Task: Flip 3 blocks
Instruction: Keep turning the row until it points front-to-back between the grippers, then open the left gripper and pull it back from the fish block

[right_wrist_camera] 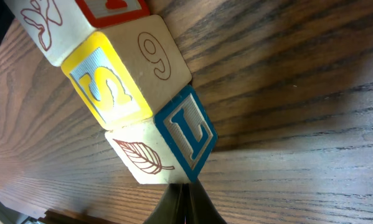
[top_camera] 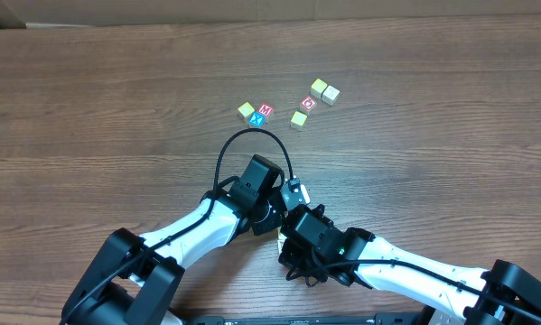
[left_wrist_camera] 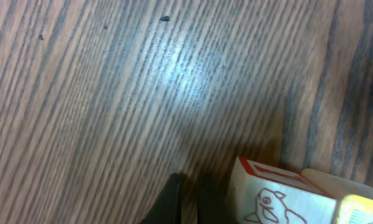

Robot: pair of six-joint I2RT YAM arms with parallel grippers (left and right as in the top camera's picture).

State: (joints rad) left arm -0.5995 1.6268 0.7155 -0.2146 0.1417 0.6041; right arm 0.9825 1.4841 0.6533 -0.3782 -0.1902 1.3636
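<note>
Two grippers, both clenched tight on nothing, bracket your three blocks (right_wrist_camera: 142,56), which lie touching in a row on the table (right_wrist_camera: 298,93). Your left gripper (left_wrist_camera: 187,198) sits just beside the red-edged block (left_wrist_camera: 279,196), then come the yellow-faced block (right_wrist_camera: 105,84), the blue-faced block (right_wrist_camera: 185,134), and your right gripper (right_wrist_camera: 183,204) at its corner.

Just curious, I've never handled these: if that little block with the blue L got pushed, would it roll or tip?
The blue L block looks wooden with flat faces, so it likely slides, not rolls. Its square edges suggest a high push could tip it. It sits against the yellow S block, so both may move.
</note>
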